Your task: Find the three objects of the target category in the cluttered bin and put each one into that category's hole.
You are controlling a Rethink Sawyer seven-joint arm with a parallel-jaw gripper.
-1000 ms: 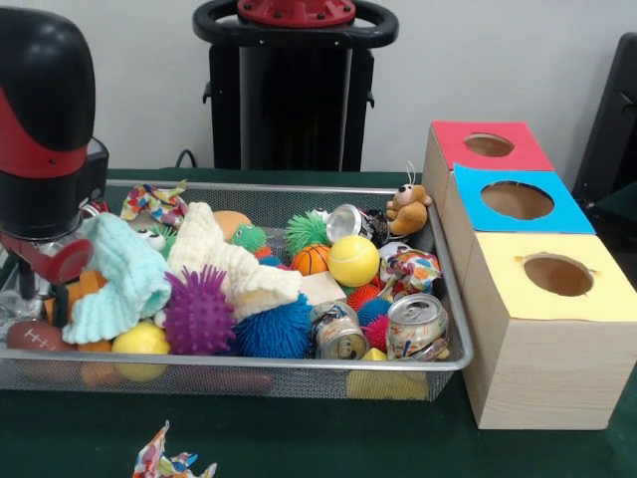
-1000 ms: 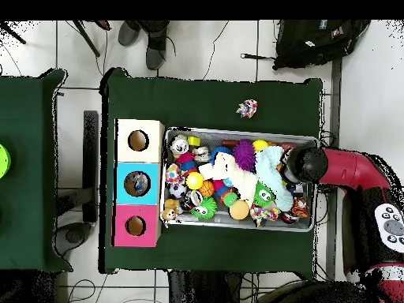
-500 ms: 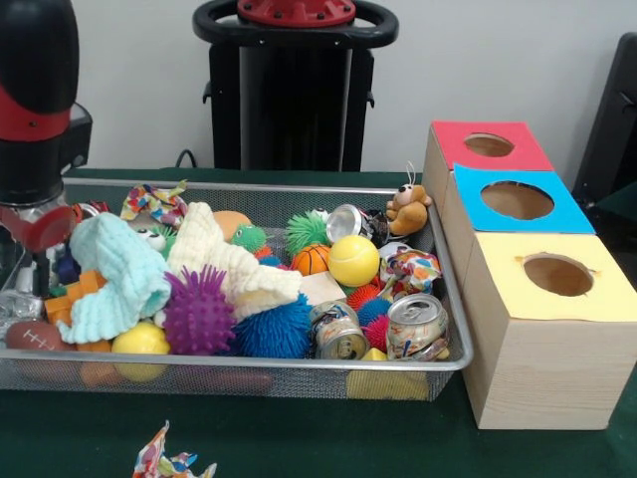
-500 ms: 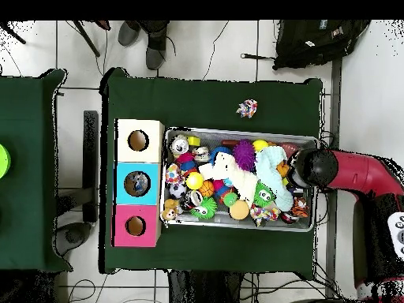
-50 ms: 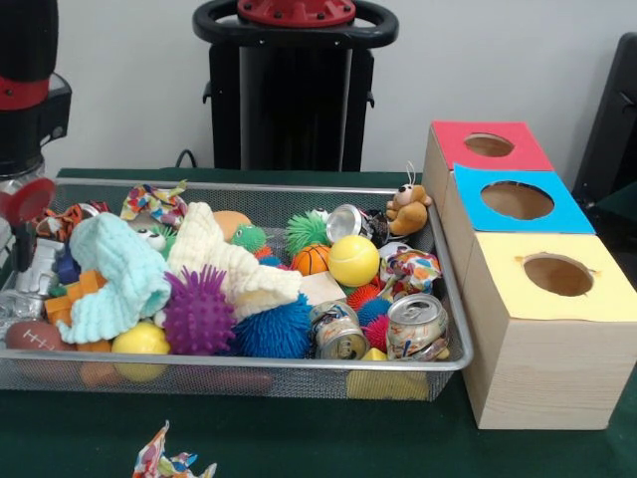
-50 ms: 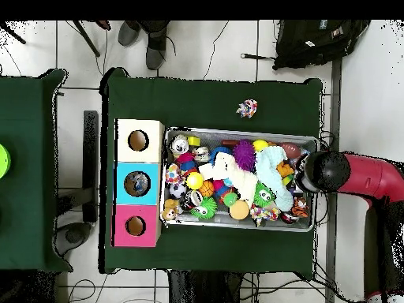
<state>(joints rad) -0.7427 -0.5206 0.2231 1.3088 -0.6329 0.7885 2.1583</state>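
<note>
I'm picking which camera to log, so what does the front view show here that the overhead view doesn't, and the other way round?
Only the front view shows the opened tops of the two drink cans at the bin's near right corner, and the small teddy bear leaning at the bin's edge beside the red box.

Only the overhead view shows a person's shoes beyond the table, a black backpack on the floor, and something inside the blue box's hole.

Both show the wire bin, the three boxes, the purple spiky ball and the arm at the bin's end.

Wire-mesh metal bin (image 5: 249, 375), shiny cans (image 5: 416, 326), wooden boxes (image 5: 537, 368)
</note>
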